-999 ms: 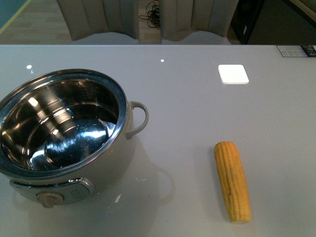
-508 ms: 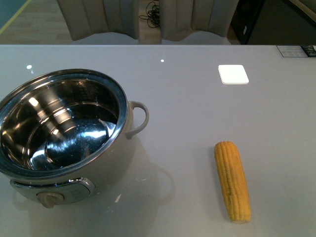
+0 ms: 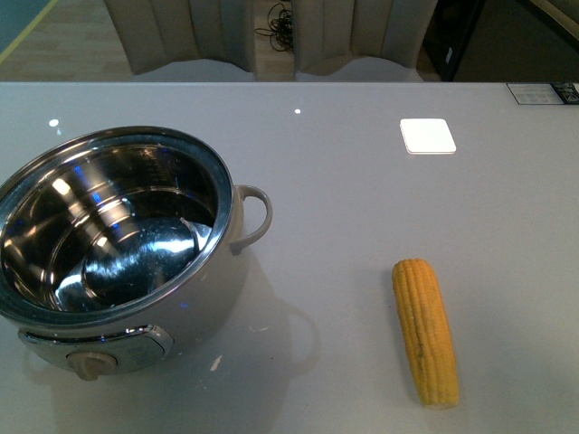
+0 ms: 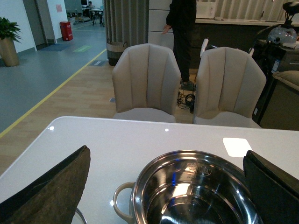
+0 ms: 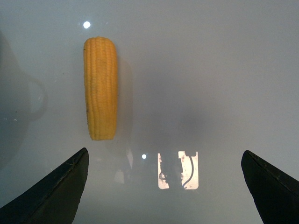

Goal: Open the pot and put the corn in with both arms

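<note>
The cream-white pot (image 3: pixel 215 291) stands open at the table's front left, its shiny steel inside empty, its loop handle (image 3: pixel 256 217) towards the middle and its beige dial (image 3: pixel 90 364) at the front. Its lid is out of view. The yellow corn (image 3: pixel 425 330) lies on the table at the front right, lengthwise away from me. Neither arm shows in the front view. My left gripper (image 4: pixel 166 186) is open, held level in the air short of the pot. My right gripper (image 5: pixel 163 186) is open and empty above the bare table, with the corn (image 5: pixel 100 88) ahead of one finger.
A white square patch (image 3: pixel 427 136) lies on the grey table (image 3: pixel 344 226) at the back right. Two beige chairs (image 3: pixel 181 36) stand behind the far edge. A person (image 4: pixel 182 28) stands further back. A thin curved edge (image 4: pixel 80 216) shows beside the left gripper's finger.
</note>
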Controlling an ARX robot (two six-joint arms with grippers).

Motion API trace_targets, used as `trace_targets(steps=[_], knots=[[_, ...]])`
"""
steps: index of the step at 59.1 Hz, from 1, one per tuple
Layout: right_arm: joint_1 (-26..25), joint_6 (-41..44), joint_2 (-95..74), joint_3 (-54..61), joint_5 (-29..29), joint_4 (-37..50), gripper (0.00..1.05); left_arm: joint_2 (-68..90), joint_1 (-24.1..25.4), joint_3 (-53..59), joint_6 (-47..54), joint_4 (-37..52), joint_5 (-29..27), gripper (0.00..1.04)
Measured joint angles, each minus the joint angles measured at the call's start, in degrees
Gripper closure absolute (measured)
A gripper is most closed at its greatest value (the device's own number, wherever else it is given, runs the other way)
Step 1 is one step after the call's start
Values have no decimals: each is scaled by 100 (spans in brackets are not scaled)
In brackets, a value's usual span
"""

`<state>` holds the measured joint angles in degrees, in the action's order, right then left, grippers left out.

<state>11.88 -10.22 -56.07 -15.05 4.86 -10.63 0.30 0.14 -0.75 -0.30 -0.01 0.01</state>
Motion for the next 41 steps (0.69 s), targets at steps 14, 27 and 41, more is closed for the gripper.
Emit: trace_targets(steps=[14, 27, 41], knots=[[299, -15, -2660, -542, -304, 1759, 9, 0, 0, 0, 0, 0, -2, 7], [356, -157, -4544, -1215, -280, 2643, 9, 0, 0, 0, 0, 0, -2, 7], [669, -337, -5729, -1882, -249, 2859, 9, 0, 0, 0, 0, 0, -2, 7]])
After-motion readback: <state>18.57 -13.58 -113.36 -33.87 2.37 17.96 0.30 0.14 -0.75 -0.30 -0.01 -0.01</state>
